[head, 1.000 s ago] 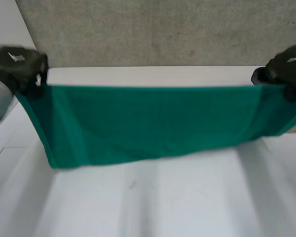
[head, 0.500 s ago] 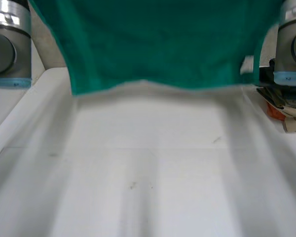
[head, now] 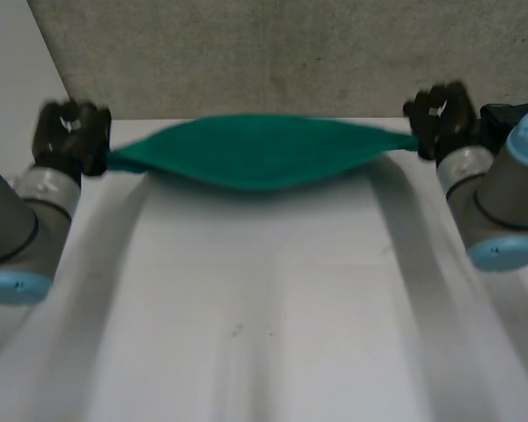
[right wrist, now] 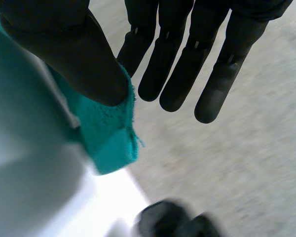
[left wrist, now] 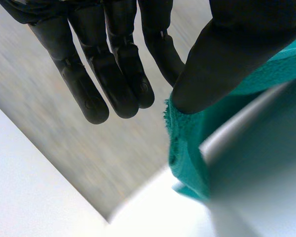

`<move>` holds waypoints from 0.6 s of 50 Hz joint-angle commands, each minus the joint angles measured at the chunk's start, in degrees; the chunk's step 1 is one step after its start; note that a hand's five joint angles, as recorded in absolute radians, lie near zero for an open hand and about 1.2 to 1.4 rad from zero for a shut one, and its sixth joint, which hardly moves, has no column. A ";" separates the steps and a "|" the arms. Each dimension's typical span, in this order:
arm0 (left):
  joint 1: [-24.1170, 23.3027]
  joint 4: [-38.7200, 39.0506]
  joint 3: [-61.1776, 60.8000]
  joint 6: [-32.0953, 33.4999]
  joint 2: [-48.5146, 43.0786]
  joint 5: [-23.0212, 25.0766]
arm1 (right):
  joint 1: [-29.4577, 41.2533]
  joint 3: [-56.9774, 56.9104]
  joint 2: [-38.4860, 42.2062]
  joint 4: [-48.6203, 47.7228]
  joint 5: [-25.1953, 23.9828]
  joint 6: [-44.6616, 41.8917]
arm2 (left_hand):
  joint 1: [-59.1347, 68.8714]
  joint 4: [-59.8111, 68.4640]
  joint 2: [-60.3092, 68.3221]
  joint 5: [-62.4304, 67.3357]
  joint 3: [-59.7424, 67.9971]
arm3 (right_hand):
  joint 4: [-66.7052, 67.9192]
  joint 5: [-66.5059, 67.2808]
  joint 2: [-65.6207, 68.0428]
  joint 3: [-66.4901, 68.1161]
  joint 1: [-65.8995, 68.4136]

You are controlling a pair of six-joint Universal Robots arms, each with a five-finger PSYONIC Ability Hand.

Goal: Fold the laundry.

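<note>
Because the left robot hand [head: 70, 136] and right robot hand [head: 442, 119] pinch only tips of the green cloth [head: 255, 151], I fear one slipping.

Head camera sits behind and between the arms [head: 18, 220], looking down along the worktop [head: 264, 334] toward the far wall [head: 290, 53]. Each wrist camera looks close along its own hand: left hand [left wrist: 116, 69], right hand [right wrist: 185, 64]. All three views share the green cloth [head: 255, 149].

The right hand [right wrist: 64, 54] pinches a corner of the green cloth [right wrist: 106, 136] under its thumb, its other fingers [right wrist: 180, 79] straight. The white table [right wrist: 34, 197] lies beneath, with a dark blurred thing [right wrist: 172, 222] near the corner.
</note>
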 commanded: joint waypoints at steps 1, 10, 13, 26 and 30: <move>0.13 -16.25 -7.41 3.93 6.10 0.03 | 0.09 9.07 -2.07 8.20 -0.49 -1.94 | 14.19 11.14 11.21 12.55 11.45 | 11.21 12.39 12.48 11.53 14.39; 0.22 -46.68 -11.98 18.61 17.11 -0.15 | 0.09 19.09 -19.12 38.33 0.73 -12.74 | 14.19 11.14 11.21 12.55 11.45 | 11.21 12.39 12.48 11.53 14.39; 0.39 -54.70 -13.39 23.88 18.87 -0.06 | -0.35 22.00 -21.50 46.35 1.70 -17.93 | 14.19 11.14 11.21 12.55 11.45 | 11.21 12.39 12.48 11.53 14.39; 0.92 -41.71 -5.49 26.36 11.32 -0.94 | -0.53 19.20 -17.83 33.11 3.28 -19.62 | 14.19 11.14 11.21 12.55 11.45 | 11.21 12.39 12.48 11.53 14.39; 0.57 -35.66 -0.92 23.29 7.72 -1.03 | -0.53 15.07 -14.05 25.38 4.42 -16.73 | 14.19 11.14 11.21 12.55 11.45 | 11.21 12.39 12.48 11.53 14.39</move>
